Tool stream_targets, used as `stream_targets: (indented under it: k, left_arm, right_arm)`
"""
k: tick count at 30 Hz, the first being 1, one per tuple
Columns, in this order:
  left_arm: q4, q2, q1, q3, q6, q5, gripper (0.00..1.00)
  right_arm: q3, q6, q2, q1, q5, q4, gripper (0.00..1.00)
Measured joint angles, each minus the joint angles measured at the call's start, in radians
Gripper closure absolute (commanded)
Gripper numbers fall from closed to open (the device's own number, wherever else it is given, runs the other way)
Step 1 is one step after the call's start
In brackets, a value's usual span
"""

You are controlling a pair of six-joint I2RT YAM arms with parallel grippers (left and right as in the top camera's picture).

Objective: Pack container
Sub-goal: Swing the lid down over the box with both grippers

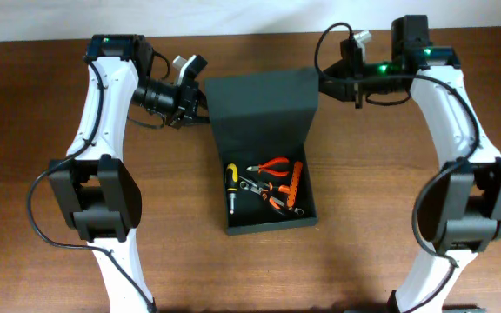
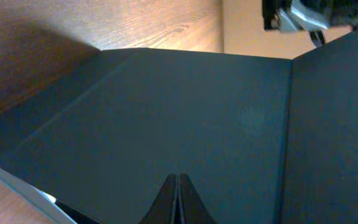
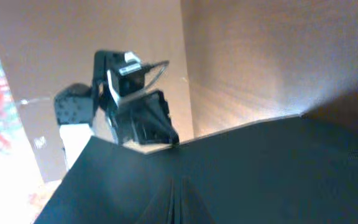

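Observation:
The container (image 1: 268, 228) is a dark green-black box in the middle of the table, open. Its flap lid (image 1: 263, 104) stands raised at the far end. Inside lie orange-handled pliers (image 1: 273, 165), a yellow-and-black screwdriver (image 1: 231, 179) and other small orange tools (image 1: 295, 186). My left gripper (image 1: 201, 111) is at the lid's left edge, its fingers shut together against the dark lid surface (image 2: 166, 106) in the left wrist view (image 2: 178, 182). My right gripper (image 1: 323, 85) is at the lid's right edge, fingers shut against the lid (image 3: 260, 168) in the right wrist view (image 3: 180, 185).
The wooden table (image 1: 50, 104) reaches a pale wall at the far edge. Both arm bases (image 1: 98, 204) (image 1: 468, 204) stand left and right of the box. The left arm (image 3: 123, 93) shows beyond the lid in the right wrist view.

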Motion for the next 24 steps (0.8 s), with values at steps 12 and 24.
stream_targets:
  k: [12,24]
  left_arm:
    - [0.000,-0.164,-0.081,0.000,-0.005,0.000,0.98]
    - [-0.001,-0.257,-0.148,0.000,-0.068,-0.179,0.98]
  right_arm:
    - [0.003,-0.225,-0.122,0.000,0.214,-0.323,0.96]
    - [0.007,-0.345,-0.146,0.000,0.362,-0.446,0.96]
